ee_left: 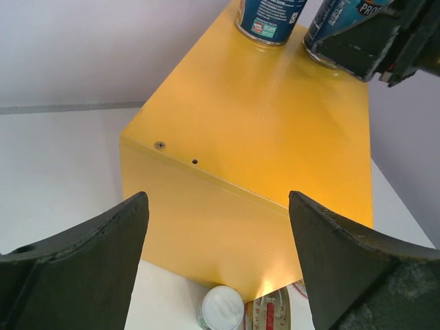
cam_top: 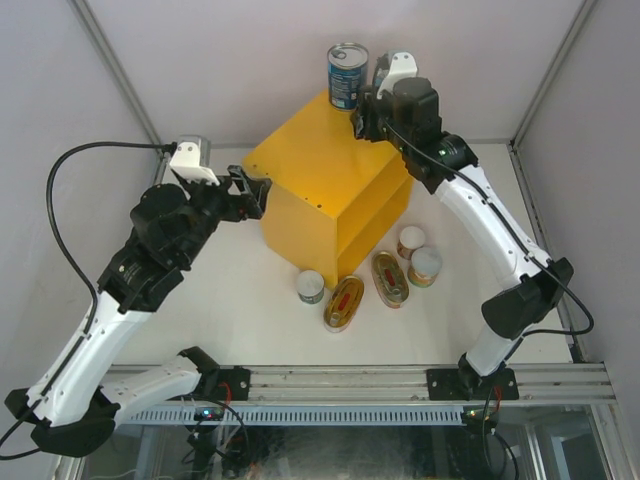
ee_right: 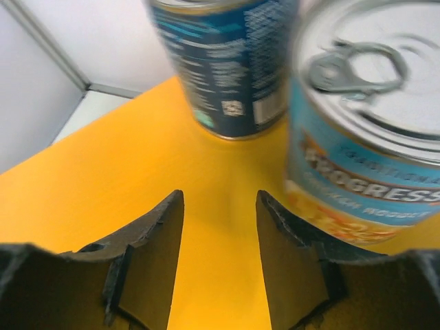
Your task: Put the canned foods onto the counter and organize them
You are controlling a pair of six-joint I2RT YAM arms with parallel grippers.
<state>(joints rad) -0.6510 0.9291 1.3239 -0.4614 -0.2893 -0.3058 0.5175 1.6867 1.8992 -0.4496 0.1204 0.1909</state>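
The yellow counter (cam_top: 325,185) stands mid-table. One tall blue can (cam_top: 347,75) stands at its far top corner. In the left wrist view a second blue can (ee_left: 335,33) stands beside the first (ee_left: 271,17), partly hidden by my right gripper (ee_left: 385,45). My right gripper (cam_top: 362,122) (ee_right: 220,203) hovers open over the counter top with nothing between its fingers; the lighter blue can (ee_right: 368,130) stands just outside its right finger, the darker blue can (ee_right: 223,62) ahead. My left gripper (cam_top: 255,195) (ee_left: 216,199) hangs wide open and empty by the counter's left corner.
On the white table in front of the counter stand three small round cans (cam_top: 311,287) (cam_top: 411,241) (cam_top: 425,266) and lie two oval tins (cam_top: 343,303) (cam_top: 390,279). The left wrist view shows a small can (ee_left: 221,308) and an oval tin (ee_left: 271,313). Grey walls enclose the table.
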